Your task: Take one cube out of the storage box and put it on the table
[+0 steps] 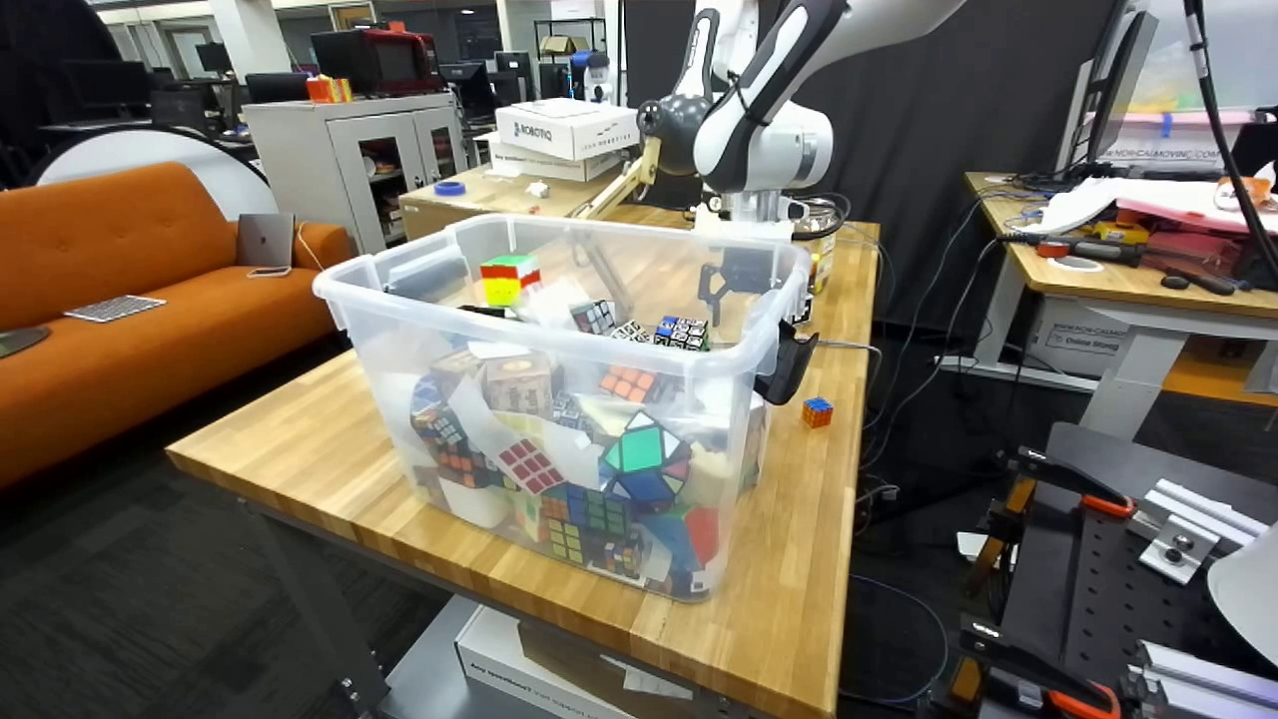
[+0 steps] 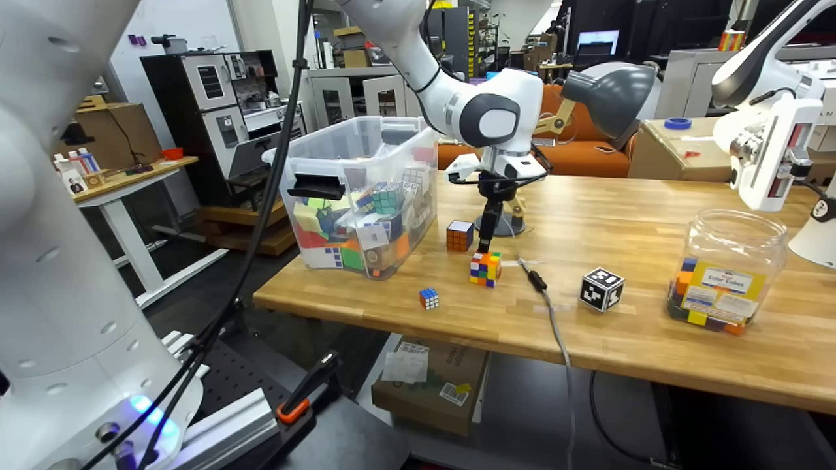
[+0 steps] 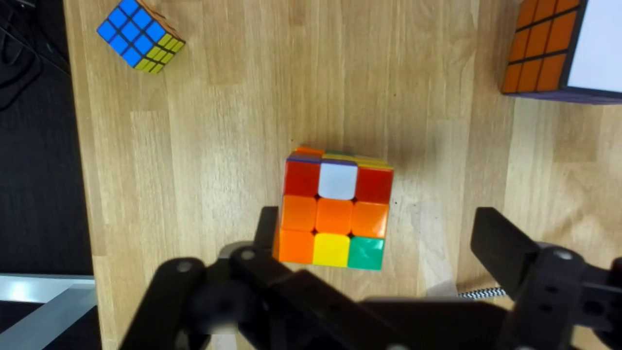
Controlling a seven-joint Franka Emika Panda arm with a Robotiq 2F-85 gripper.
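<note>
The clear storage box [image 1: 539, 336] stands on the wooden table [image 1: 789, 569] with several puzzle cubes and papers inside. It also shows in an exterior view [image 2: 313, 163]. A scrambled multicoloured cube [image 2: 485, 269] sits on the table beside the box, below my gripper [image 2: 484, 240]. In the wrist view my gripper [image 3: 379, 226] is open, with the multicoloured cube [image 3: 334, 214] between its fingers. The cube is close against the left finger, with a wide gap to the right finger. I cannot tell whether the left finger touches it. In an exterior view the gripper shows blurred through the box wall [image 1: 744, 285].
A small blue-topped cube [image 3: 138, 36] lies near the table edge. A larger white-topped orange cube [image 2: 460, 235] stands beside the box. A lamp [image 2: 607, 98] stands behind the gripper. A cable [image 2: 555, 326], a black-and-white marker cube [image 2: 601, 289] and a jar [image 2: 728, 274] are farther along.
</note>
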